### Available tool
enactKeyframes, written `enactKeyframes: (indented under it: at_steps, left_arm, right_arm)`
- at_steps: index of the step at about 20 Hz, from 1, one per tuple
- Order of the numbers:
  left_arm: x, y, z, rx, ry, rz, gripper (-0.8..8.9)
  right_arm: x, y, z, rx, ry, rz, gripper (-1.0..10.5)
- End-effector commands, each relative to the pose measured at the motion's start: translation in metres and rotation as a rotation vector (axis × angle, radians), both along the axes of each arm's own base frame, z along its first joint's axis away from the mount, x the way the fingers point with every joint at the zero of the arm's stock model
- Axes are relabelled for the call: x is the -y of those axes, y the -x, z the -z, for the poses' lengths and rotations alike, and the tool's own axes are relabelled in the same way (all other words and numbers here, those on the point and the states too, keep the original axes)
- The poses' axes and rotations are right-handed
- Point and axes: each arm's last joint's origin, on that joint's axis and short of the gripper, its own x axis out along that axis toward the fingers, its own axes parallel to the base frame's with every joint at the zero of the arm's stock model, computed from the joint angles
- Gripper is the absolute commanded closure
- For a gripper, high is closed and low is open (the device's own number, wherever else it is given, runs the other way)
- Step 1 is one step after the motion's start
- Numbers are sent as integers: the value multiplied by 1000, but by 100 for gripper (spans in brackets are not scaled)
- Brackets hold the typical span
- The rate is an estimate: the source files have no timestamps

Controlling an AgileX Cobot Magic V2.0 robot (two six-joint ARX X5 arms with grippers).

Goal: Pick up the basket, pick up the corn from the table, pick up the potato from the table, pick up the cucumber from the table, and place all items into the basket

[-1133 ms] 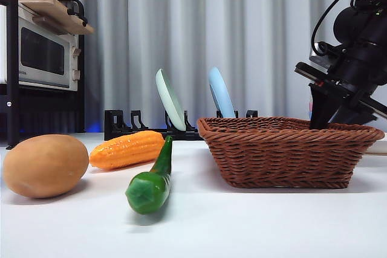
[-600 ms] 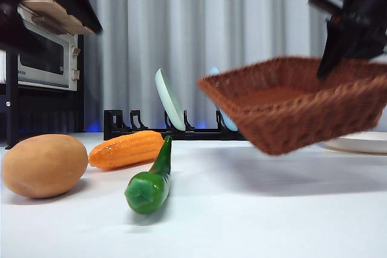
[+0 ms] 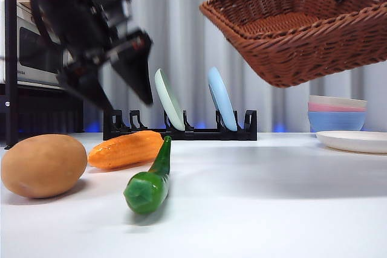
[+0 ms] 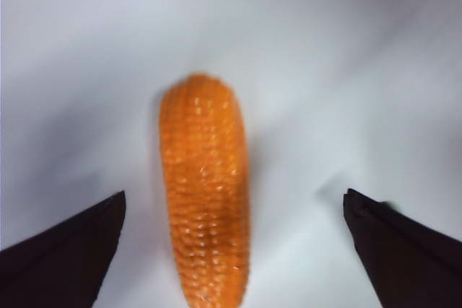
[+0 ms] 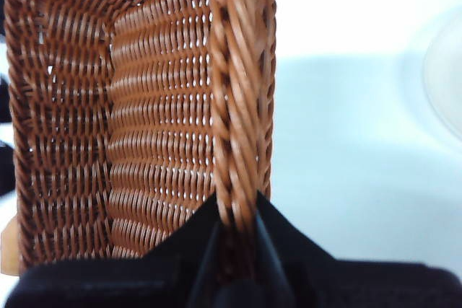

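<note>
While right gripper (image 5: 234, 225) fingers hold basket (image 3: 302, 28) aloft, left gripper (image 4: 231, 221), fingers wide, hovers over corn (image 4: 206, 192); potato (image 3: 43, 165), cucumber (image 3: 151, 179) remain on table (image 3: 272, 209).

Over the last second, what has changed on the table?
The right claw, shut on the rim of the basket, has lifted it off the table until it hangs tilted in the air. That uncovered the stacked bowls and a plate. The left claw has come down, open, over the corn. The corn, potato and cucumber have not moved.
</note>
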Motion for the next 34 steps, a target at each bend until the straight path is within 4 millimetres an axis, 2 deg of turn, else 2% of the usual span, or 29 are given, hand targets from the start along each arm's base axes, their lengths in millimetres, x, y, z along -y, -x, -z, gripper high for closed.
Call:
enactKeyframes:
  at_steps: [1,5,11,17,18,20,22,26,29,31,34]
  left_arm:
    - [7,-7,23,-18,-65,13,306]
    - [12,-17,43,-24,-81,10,307]
    - [14,-21,51,-25,-78,11,326]
    - [14,-22,65,-73,-97,17,838]
    - [15,-22,64,-61,-95,23,822]
    - [13,-19,47,-10,-88,26,822]
    - [9,-11,12,86,-51,16,822]
    - [-6,25,-82,297,128,-81,822]
    - [-11,64,-145,415,323,-72,822]
    - [-4,87,-167,454,407,1,822]
    - [21,107,-167,385,450,69,822]
  right_arm:
    - [0,2,-3,14,-16,1,963]
    - [0,3,-2,0,-14,1,963]
    - [0,3,-2,1,-11,0,963]
    - [0,3,-2,1,-11,0,963]
    - [0,3,-2,2,-10,1,963]
    - [0,3,-2,6,-5,-3,963]
    - [0,2,-3,17,-6,-3,963]
    - [-2,-10,3,2,-29,3,963]
    - [-14,-23,18,-87,-58,2,963]
    - [-23,-32,27,-138,-76,-3,963]
    - [-46,-40,35,-157,-102,-46,963]
